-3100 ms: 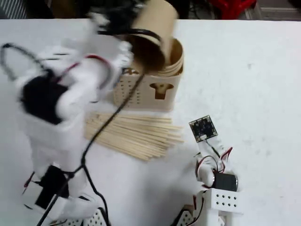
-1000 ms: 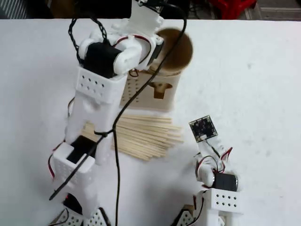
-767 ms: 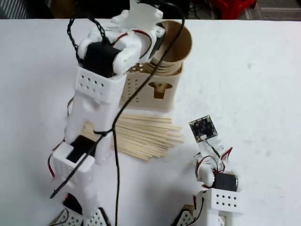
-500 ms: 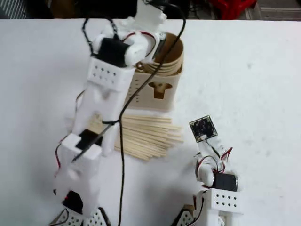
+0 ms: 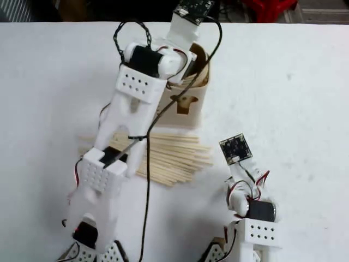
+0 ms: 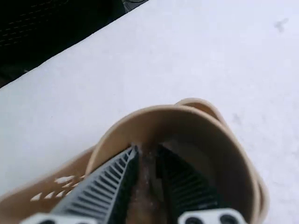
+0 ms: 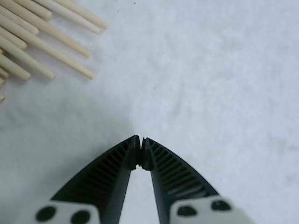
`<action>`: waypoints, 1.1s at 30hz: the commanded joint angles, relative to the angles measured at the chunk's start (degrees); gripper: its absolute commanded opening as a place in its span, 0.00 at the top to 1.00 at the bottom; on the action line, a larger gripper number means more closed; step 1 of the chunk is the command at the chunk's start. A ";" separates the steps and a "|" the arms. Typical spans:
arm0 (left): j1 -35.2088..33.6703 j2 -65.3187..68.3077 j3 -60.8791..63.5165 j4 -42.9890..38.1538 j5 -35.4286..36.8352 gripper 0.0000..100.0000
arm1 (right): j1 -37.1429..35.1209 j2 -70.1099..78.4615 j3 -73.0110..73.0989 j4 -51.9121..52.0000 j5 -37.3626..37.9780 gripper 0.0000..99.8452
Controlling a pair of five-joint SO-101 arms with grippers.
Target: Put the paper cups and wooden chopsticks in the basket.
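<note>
Two white arms stand at the near edge of the white table (image 5: 289,87). The left one stretches far forward over the beige perforated plastic basket (image 5: 188,106) at the table's back edge. Its wrist hides the basket's mouth from above, and its own camera shows what is underneath: the left gripper (image 6: 147,151) reaches down into the brown paper cup (image 6: 212,140), its black ribbed fingers (image 6: 114,186) drawn in to a narrow slit with nothing clamped between them. The cup sits in the basket, whose perforated wall (image 6: 56,184) shows beside the rim. Just in front of the basket, the pile of pale wooden chopsticks (image 5: 169,155) lies flat on the table, partly under the left arm. To the right, the right arm sits folded low near the table's front, well apart from the basket, with open table around it. The right gripper (image 7: 141,154) hangs over bare table, tips pressed together on nothing, with the nearest chopstick ends just off to one side.
</note>
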 commanded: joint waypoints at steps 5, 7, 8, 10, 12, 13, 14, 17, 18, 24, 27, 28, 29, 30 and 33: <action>-0.75 -6.11 -21.71 5.63 -0.53 0.91 | -0.48 -0.40 -0.35 -1.10 0.00 0.98; -1.01 -8.04 -25.14 7.65 -3.08 0.91 | -0.48 -0.40 -0.35 -1.10 0.00 0.98; -1.19 -9.27 -24.70 8.44 -3.87 0.91 | -0.48 -0.40 -0.35 -1.10 0.00 0.98; -2.51 -11.21 -22.68 9.67 -4.22 0.91 | -0.48 -0.40 -0.35 -1.10 0.00 0.98; -5.85 -12.62 -19.69 11.25 -4.22 0.90 | -0.48 -0.40 -0.35 -1.10 0.00 0.98; -7.96 -13.05 -17.58 11.78 -4.22 0.89 | -0.48 -0.40 -0.35 -1.10 0.00 0.98; -10.59 -13.41 -15.30 12.13 -4.22 0.86 | -0.48 -0.40 -0.35 -1.10 0.00 0.98; -17.10 -14.20 -7.82 12.13 -4.57 0.79 | -0.48 -0.40 -0.35 -1.10 0.00 0.98; -18.59 -14.37 -5.80 12.13 -4.66 0.79 | -0.48 -0.40 -0.35 -1.10 0.00 0.98; -20.62 -14.29 4.13 12.04 -8.09 0.80 | -0.48 -0.40 -0.35 -1.10 0.00 0.98; -20.88 -14.20 8.26 11.78 -8.62 0.80 | -0.48 -0.40 -0.35 -1.10 0.00 0.98; -20.88 -14.20 9.85 11.69 -8.70 0.80 | -0.48 -0.40 -0.35 -1.10 0.00 0.98; -20.88 -14.20 11.43 11.69 -8.70 0.80 | -0.48 -0.40 -0.35 -1.10 0.00 0.98; -20.70 -14.20 13.01 11.69 -8.70 0.82 | -0.48 -0.40 -0.35 -1.10 0.00 0.98; -20.53 -14.20 17.76 11.78 -8.44 0.92 | -0.48 -0.40 -0.35 -1.10 0.00 0.98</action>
